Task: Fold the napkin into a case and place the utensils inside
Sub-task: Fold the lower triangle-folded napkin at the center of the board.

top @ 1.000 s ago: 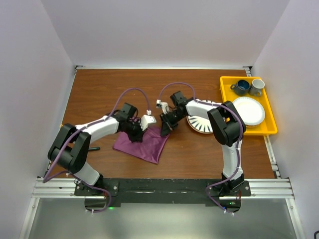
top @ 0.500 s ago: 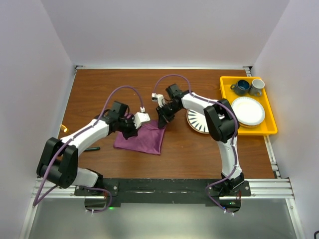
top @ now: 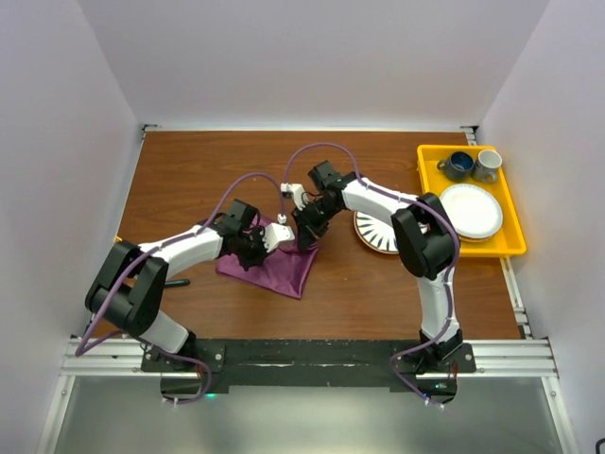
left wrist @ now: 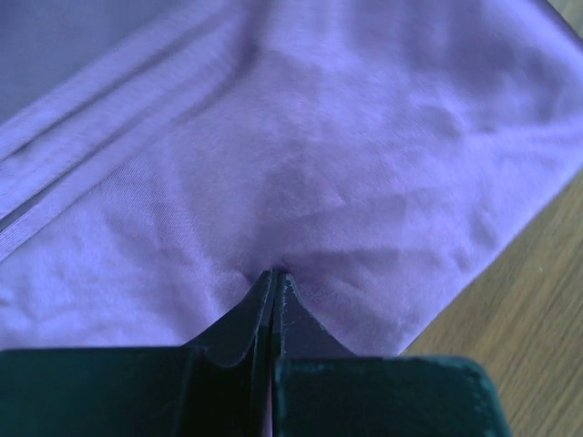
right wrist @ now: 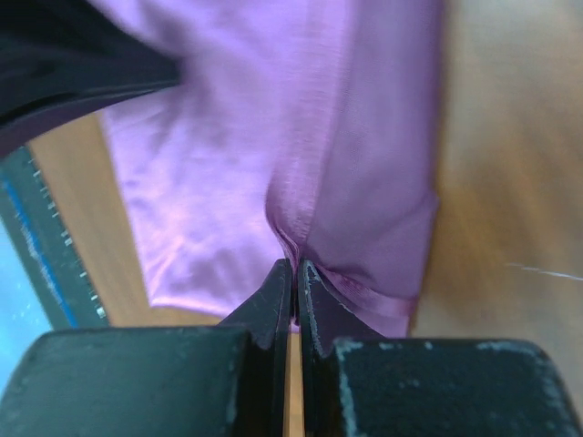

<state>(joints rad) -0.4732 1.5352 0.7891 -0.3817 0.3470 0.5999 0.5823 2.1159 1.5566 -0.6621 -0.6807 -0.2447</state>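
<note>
The napkin (top: 274, 270) lies partly folded on the wooden worktop (top: 189, 180), around its middle and somewhat nearer the near edge, just left of the striped plate (top: 371, 239). The left gripper (left wrist: 275, 280) has its fingers pressed together on a pinch of the cloth, which puckers at the tips. The right gripper (right wrist: 293, 269) is likewise clamped on a fold at the napkin's far right side. By the worktop's right edge a yellow tray (top: 473, 252) holds a white plate (top: 473, 210), a dark blue mug (top: 460, 165) and a grey mug (top: 488, 165)
</note>
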